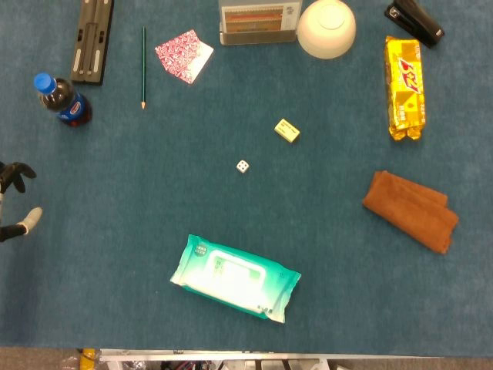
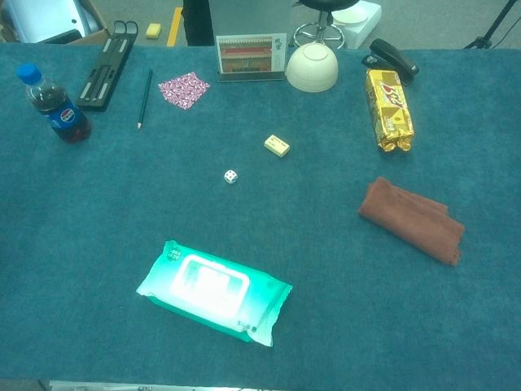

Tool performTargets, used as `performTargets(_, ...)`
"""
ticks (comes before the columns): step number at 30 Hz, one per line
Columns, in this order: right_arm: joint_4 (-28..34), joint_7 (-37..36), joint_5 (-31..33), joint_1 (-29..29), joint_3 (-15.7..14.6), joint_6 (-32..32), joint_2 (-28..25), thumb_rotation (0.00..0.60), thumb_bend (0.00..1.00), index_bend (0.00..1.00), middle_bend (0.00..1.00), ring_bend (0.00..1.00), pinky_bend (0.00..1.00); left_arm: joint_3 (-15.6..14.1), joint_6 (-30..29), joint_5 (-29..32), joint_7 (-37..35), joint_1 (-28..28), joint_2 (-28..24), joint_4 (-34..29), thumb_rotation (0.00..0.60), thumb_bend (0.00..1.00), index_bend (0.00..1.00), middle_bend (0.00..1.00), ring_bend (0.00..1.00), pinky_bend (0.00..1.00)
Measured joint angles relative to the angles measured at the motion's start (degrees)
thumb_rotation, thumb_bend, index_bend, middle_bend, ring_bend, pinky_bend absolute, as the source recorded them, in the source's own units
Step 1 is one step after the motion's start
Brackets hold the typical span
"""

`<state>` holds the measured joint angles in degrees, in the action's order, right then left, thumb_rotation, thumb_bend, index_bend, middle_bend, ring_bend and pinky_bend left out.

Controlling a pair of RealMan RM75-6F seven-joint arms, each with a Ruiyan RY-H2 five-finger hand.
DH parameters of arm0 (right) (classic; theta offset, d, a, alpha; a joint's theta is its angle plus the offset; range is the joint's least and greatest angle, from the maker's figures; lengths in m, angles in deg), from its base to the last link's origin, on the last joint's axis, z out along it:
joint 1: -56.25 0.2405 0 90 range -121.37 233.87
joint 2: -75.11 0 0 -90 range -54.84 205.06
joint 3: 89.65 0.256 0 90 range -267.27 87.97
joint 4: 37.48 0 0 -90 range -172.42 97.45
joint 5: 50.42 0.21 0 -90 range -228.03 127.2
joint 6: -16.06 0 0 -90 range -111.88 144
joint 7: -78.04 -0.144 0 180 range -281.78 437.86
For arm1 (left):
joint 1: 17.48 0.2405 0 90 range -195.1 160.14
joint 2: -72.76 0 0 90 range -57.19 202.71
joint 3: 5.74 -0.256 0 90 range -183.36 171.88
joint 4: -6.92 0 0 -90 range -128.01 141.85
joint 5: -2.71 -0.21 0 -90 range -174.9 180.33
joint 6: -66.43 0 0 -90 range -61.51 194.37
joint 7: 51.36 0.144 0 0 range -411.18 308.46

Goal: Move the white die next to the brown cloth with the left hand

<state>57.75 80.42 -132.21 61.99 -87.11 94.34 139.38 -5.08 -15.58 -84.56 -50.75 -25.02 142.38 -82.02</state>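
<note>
The white die point(image 1: 243, 166) point(image 2: 231, 176) sits alone on the blue cloth near the table's middle. The folded brown cloth point(image 1: 410, 210) point(image 2: 413, 219) lies well to its right, nothing touching it. My left hand point(image 1: 15, 202) shows only at the far left edge of the head view, far from the die, its dark fingers spread with nothing between them. The chest view does not show it. My right hand appears in neither view.
A green wet-wipes pack point(image 1: 233, 277) lies in front of the die and a yellow eraser point(image 1: 286, 130) just behind it. Cola bottle point(image 1: 62, 99), pencil point(image 1: 143, 67), patterned paper point(image 1: 183, 55), white bowl point(image 1: 326, 28), yellow snack pack point(image 1: 404, 87) and stapler point(image 1: 414, 21) line the back.
</note>
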Motion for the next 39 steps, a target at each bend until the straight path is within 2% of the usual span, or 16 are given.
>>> performTargets(15,-0.3,-0.8,0.3,0.4,0.3,-0.5,0.0,0.6,0.01,0.38,0.36,0.28,0.39,0.1,0.3,-0.8,0.2,-0.7,-0.5,-0.9,0.6,0.19,0.4,0.54,0.35,0.52)
performTargets(29,1.2,-1.9,-1.4,5.5,2.9,-4.2,-1.8,0.6,0.01,0.38,0.36,0.28,0.39,0.7,7.5,-5.6,1.1,-8.0,-2.6,-8.4,0.6,0.19,0.41,0.51,0.35,0.53)
performTargets(34,1.4,-3.2,-2.1,7.1,3.3,-5.5,-2.2,0.6,0.01,0.38,0.36,0.28,0.39,0.4,10.2,-8.8,1.7,-11.2,-1.5,-9.7,0.6,0.19,0.41,0.41,0.35,0.54)
performTargets(39,1.7,-3.3,-1.5,9.0,4.1,-7.6,-2.8,0.6,0.01,0.38,0.36,0.28,0.39,0.2,11.4,-11.5,1.4,-13.6,0.8,-9.9,0.6,0.19,0.41,0.25,0.35,0.55)
